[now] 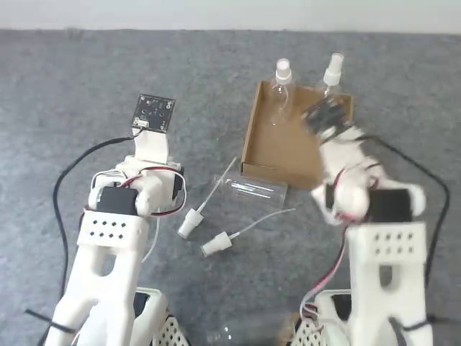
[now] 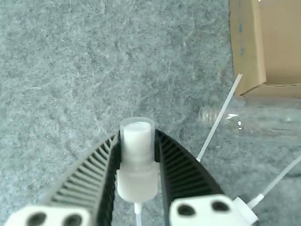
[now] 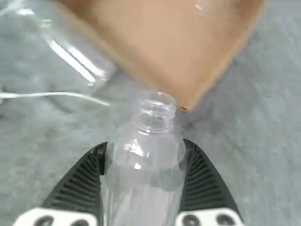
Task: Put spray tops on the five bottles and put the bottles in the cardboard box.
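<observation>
The left arm (image 1: pixel 115 216) sits hunched over its base with the wrist tipped down toward the table. Its left gripper (image 2: pixel 136 137) has the ribbed black fingers (image 2: pixel 96 174) pressed against either side of a white spray top (image 2: pixel 137 162), whose cap end sticks out past the tips. The right arm (image 1: pixel 367 209) stretches further forward, and the right gripper (image 3: pixel 145 147) is clamped around the shoulders of a clear, uncapped bottle (image 3: pixel 154 115), its open neck pointing away from the wrist.
</observation>
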Motion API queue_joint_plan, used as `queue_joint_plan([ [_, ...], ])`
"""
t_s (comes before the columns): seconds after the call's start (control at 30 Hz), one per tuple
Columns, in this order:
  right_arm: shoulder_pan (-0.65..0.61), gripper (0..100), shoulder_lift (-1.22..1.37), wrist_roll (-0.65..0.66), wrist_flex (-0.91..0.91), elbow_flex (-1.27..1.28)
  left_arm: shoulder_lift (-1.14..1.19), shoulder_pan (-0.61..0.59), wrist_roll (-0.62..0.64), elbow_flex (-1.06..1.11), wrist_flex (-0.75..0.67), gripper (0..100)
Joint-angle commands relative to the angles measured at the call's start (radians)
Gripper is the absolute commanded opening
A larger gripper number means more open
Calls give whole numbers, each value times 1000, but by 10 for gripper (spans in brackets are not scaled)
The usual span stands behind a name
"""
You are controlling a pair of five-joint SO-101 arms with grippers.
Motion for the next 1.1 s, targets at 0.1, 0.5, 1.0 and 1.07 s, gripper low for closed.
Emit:
queue_joint_plan([
  [0.1, -196, 6, -111, -71, -93, 141, -38, 5, 11, -10, -25, 16],
  [0.5, -433, 6, -116, -176, -486, 382, -40, -5, 55, -45, -18, 16],
  [1.0, -495, 6, -124, -216, -685, 470, -40, -8, 55, -65, -17, 16],
  [1.07, -498, 6, -122, -258, -720, 470, -40, -9, 55, -110, 17, 16],
])
